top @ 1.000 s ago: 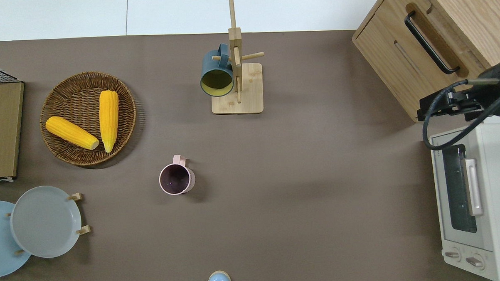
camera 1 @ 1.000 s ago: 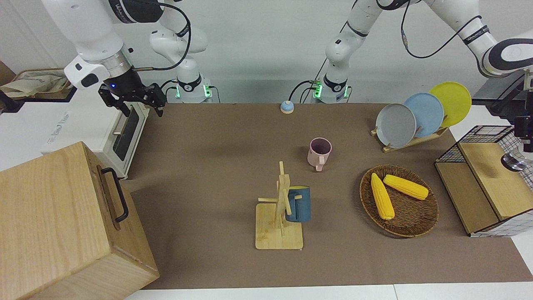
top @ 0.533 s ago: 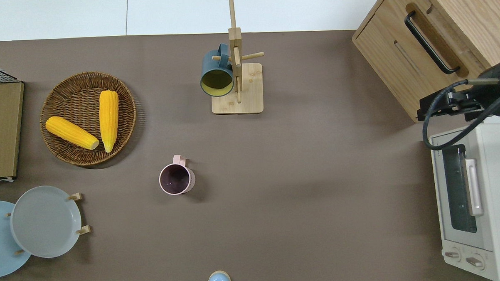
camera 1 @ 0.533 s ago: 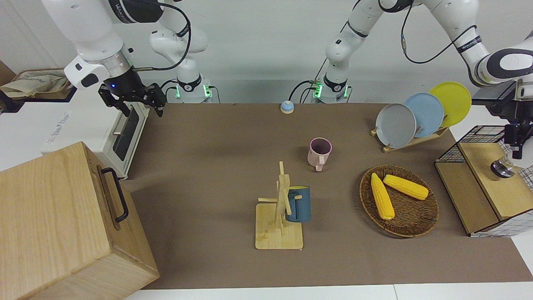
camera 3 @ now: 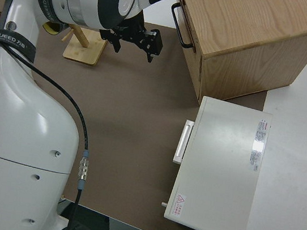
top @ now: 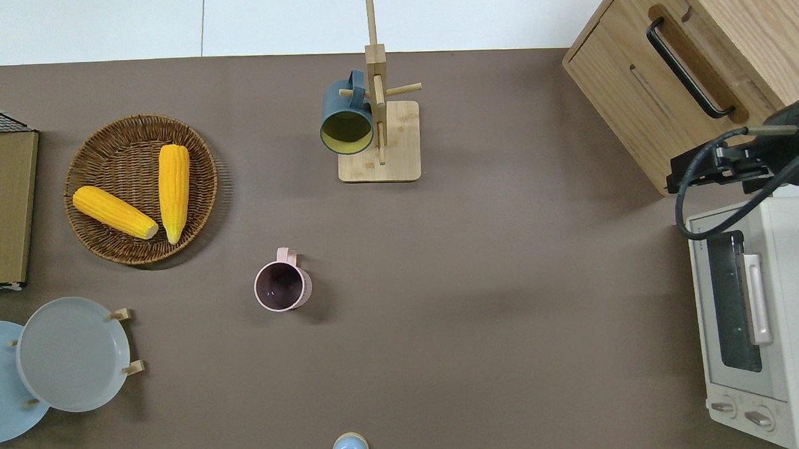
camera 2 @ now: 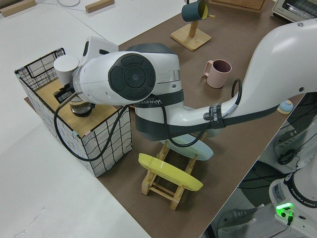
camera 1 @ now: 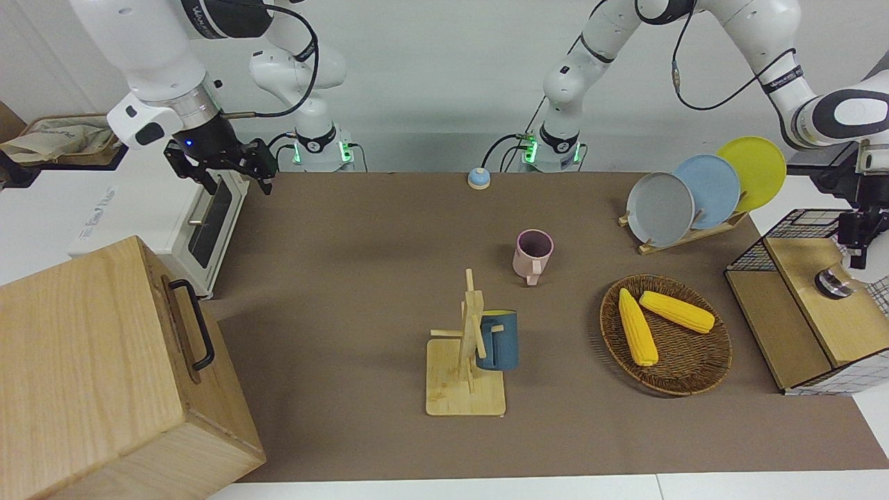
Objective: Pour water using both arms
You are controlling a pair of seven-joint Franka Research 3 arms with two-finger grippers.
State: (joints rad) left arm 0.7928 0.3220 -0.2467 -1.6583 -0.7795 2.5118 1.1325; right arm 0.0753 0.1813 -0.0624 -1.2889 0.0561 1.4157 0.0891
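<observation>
left end effector (camera 1: pixel 858 239) over glass jar (camera 1: pixel 832 282) — grip unclear

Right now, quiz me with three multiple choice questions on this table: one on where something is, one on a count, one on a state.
1. Where is the blue mug?
A. hanging on the wooden rack
B. in the basket
C. on the toaster oven

2. How many corn cobs lie in the basket?
A. one
B. two
C. four

3. How is the pink mug?
A. tipped on its side
B. upside down
C. upright on the table, mouth up

Answers:
1. A, the mug hangs from a peg of the rack.
2. B, two yellow cobs lie side by side on the wicker.
3. C, the overhead view looks straight into its open mouth.
</observation>
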